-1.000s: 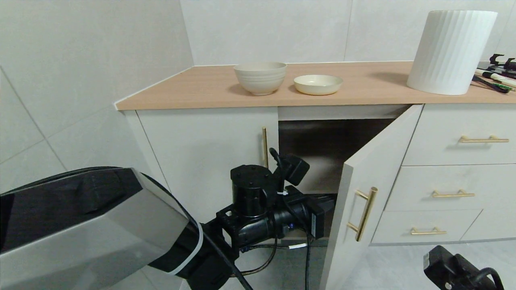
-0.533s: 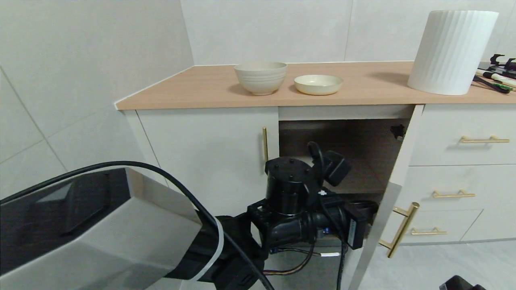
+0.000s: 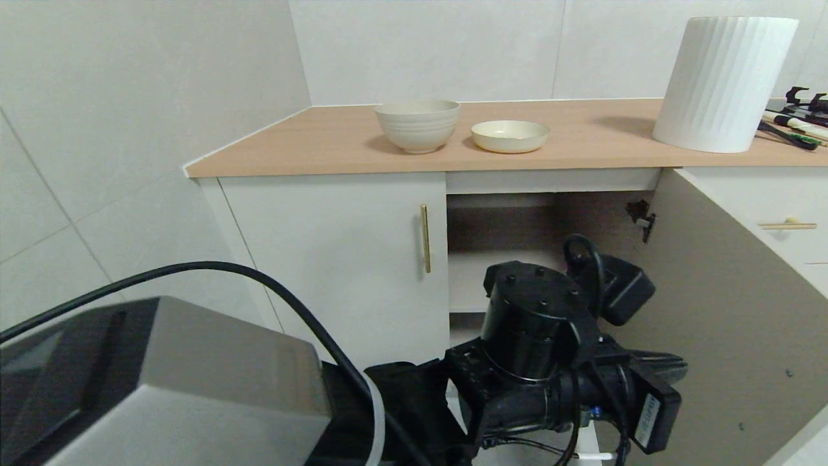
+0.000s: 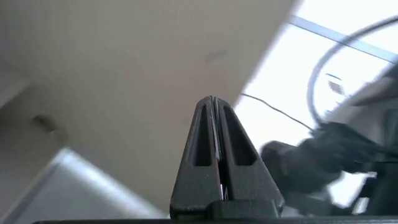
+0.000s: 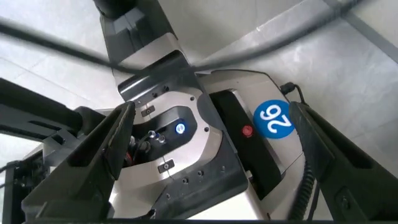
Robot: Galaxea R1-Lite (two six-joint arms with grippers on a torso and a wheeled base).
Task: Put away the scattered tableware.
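**Tiled kitchen corner: tableware on the counter, cupboard open below**

Pale wall tiles back a wooden counter [image 3: 323,145] that runs across the upper half of the head view. Two pieces of tableware sit on it, near the centre. One is a ribbed cream bowl [image 3: 418,124]. The other is a shallow cream dish [image 3: 510,135], just to the right of the bowl and apart from it, and both are upright. Farther right stands a tall white ribbed container [image 3: 724,81], and a few dark hand tools [image 3: 792,120] lie at the frame's right edge.

Below the counter, the left cupboard door [image 3: 336,259] is shut and carries a gold handle [image 3: 425,238]. The right cupboard door [image 3: 724,291] stands wide open, its inner face toward the camera — behind it, a pale shelf [image 3: 479,278] and a dark hinge [image 3: 640,217] are visible.

The left tool [image 3: 673,370] is low in the frame, in front of the open compartment, and points at the open door's inner face. In the left wrist view the left tool [image 4: 212,102] has its fingers pressed together with nothing between them. Whether they touch the door cannot be told. The right tool [image 5: 211,107] has its fingers spread wide and holds nothing.
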